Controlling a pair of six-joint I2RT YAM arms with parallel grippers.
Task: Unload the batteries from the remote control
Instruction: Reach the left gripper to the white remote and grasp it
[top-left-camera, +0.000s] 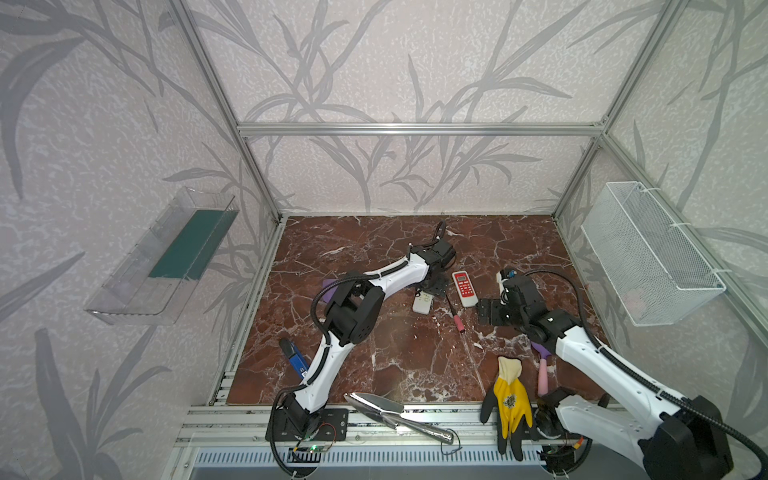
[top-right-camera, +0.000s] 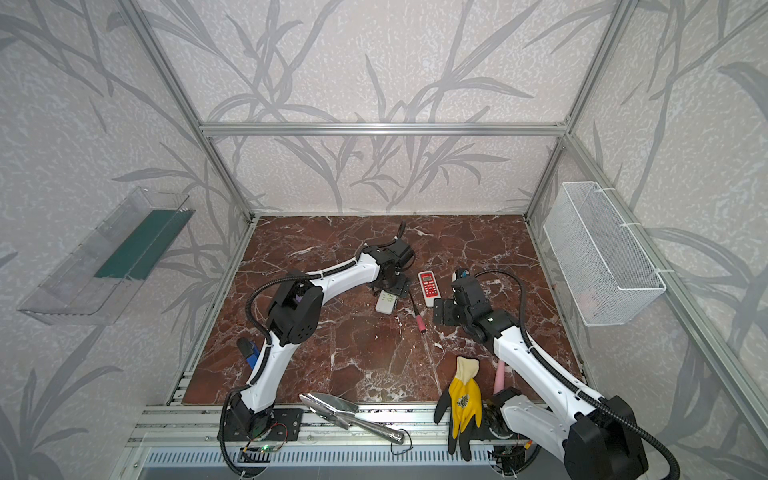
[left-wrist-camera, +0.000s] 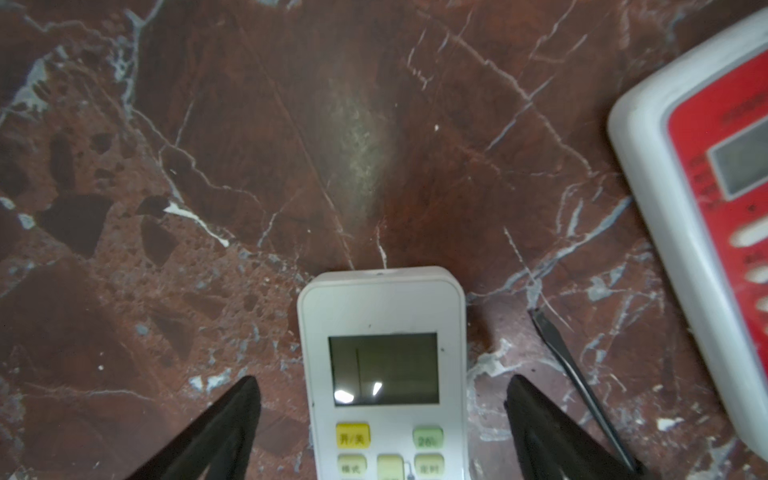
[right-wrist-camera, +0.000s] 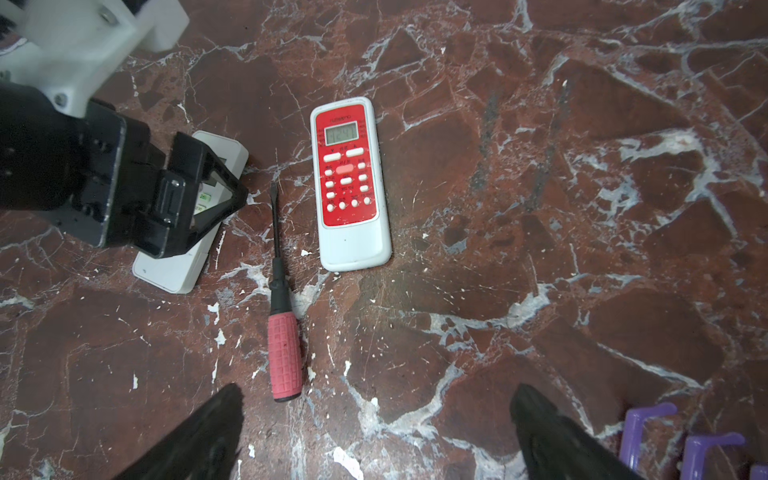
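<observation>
On the left, found the left pincer (left-wrist-camera: 382, 378) spread wide over the white remote (left-wrist-camera: 380, 307), one jaw on each side of it, a strip of bare table (left-wrist-camera: 124, 208) showing at both edges, nothing gripped. Just right of that remote, noted the screwdriver (right-wrist-camera: 282, 316) lying flat, its tip near the white remote and its pink handle toward the front. Beside it, but apart from it, found the red remote (right-wrist-camera: 351, 183), also lying buttons up. Further right, saw the right pincer (right-wrist-camera: 378, 388) fully spread too, hanging above bare table near the screwdriver handle, with nothing between its jaws.

Saw no batteries in any view; judged them to be inside the remotes, behind back covers facing the table.

Judged the step in hand to be gripping the white remote in order to turn it over. To do this well:
- Needed to lower until the jaws sat beside the thin edges, not on top.
- Needed to close across the narrow width, near the middle of the length, for balance.
- Needed to avoid pressing the buttons or pushing the body against the screwdriver tip.
- Needed, afterwards, the cover side up and free for the other pincer.
</observation>
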